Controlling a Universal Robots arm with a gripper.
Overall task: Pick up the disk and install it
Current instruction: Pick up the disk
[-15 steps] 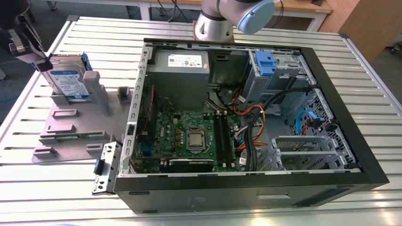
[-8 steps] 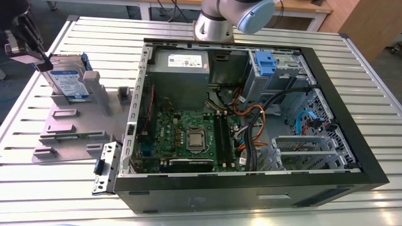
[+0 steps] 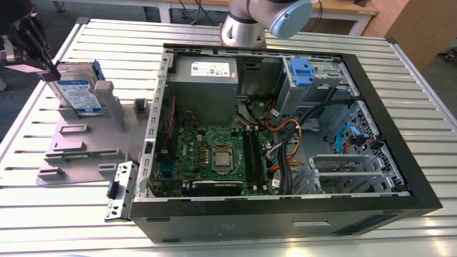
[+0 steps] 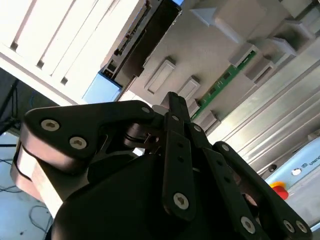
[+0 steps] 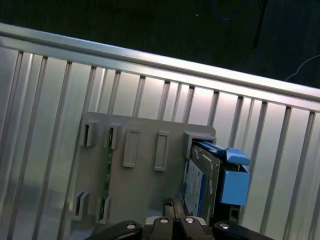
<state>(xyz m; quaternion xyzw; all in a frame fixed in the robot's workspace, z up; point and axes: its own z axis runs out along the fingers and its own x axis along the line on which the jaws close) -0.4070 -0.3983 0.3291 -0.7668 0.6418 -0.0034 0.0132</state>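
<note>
The disk (image 3: 77, 91) stands on edge in a slot at the far end of a grey holder plate (image 3: 78, 144), left of the open computer case (image 3: 250, 220) in the exterior view. It is silver with a white-and-blue label and sits in a blue frame. My gripper (image 3: 47, 74) hangs at the exterior view's left of the disk's upper edge and looks shut with nothing in it. In the first wrist view the gripper (image 5: 174, 205) sits just beside the disk (image 5: 198, 184), apart from it. The gripper (image 4: 173, 102) points at the plate in the second wrist view.
The case lies on its side on a slatted metal table (image 3: 400, 59), motherboard and cables exposed. A drive bay (image 3: 314, 80) at the far right of the case holds a blue carrier (image 3: 300, 71). A small metal bracket (image 3: 121, 190) lies by the case's near-left corner.
</note>
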